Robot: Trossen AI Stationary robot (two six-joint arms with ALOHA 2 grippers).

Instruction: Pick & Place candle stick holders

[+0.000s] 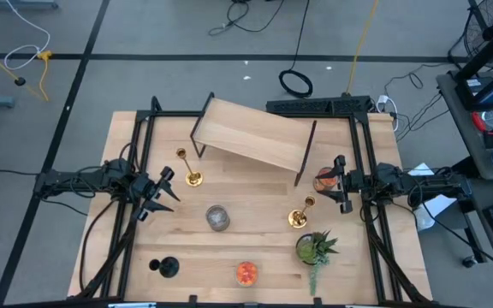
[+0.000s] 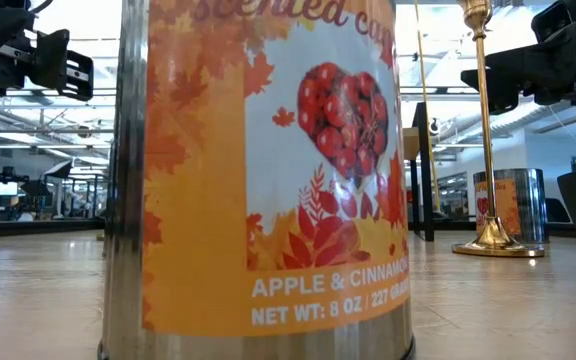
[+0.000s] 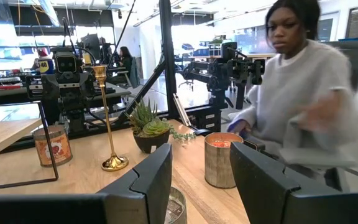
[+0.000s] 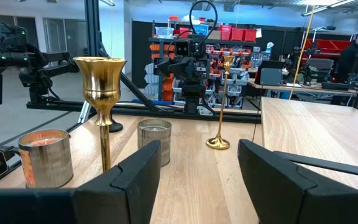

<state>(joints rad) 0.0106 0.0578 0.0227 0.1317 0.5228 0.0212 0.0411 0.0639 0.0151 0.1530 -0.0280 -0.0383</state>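
Light wooden counter (image 1: 255, 248) carries a raised wooden shelf (image 1: 251, 133) at the rear. Two gold candlesticks stand apart: one (image 1: 192, 175) left of centre, one (image 1: 299, 216) right. A grey cup (image 1: 217, 217) sits between them; an orange-red cup (image 1: 246, 272) and short black holder (image 1: 167, 266) occupy the front edge. Left gripper (image 1: 163, 195) and right gripper (image 1: 339, 184) hover, fingers apart, empty. Open workshop beyond; a seated person (image 3: 303, 93) nearby.
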